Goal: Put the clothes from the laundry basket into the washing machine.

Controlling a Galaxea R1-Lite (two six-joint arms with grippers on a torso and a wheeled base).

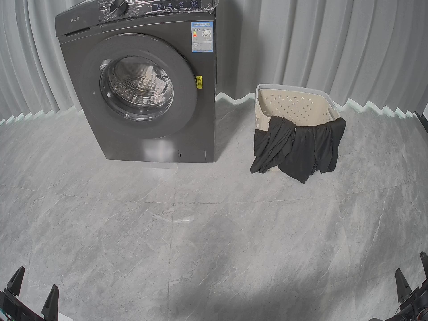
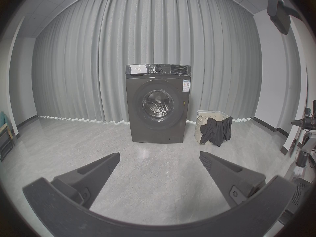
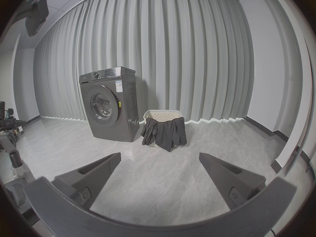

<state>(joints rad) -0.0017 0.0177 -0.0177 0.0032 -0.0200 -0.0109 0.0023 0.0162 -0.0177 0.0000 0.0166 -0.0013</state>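
Far across the floor [image 1: 178,228], in front of the pale curtain [image 1: 312,32], the washing machine [image 1: 138,125] stands on the left and the laundry basket [image 1: 294,105] sits just beside it on the right, the two apart. As far as I can judge, the task is at its very start. The clothes [image 1: 298,150], a dark bundle, are draped over the basket's near rim and hang down its outer front. I can make out no fabric behind the glass of the round door [image 1: 136,88], which looks shut. Both my arms are low and near, well apart from machine and basket alike. My left jaws are spread wide with nothing between them, and my right jaws are spread the same way, also empty. So everything is left to do, I reckon: get close, open the door, lift the clothes out of the basket and carry them left into the drum. Whether more garments lie deeper in the basket I cannot tell, though the part of its inside that I see looks bare.
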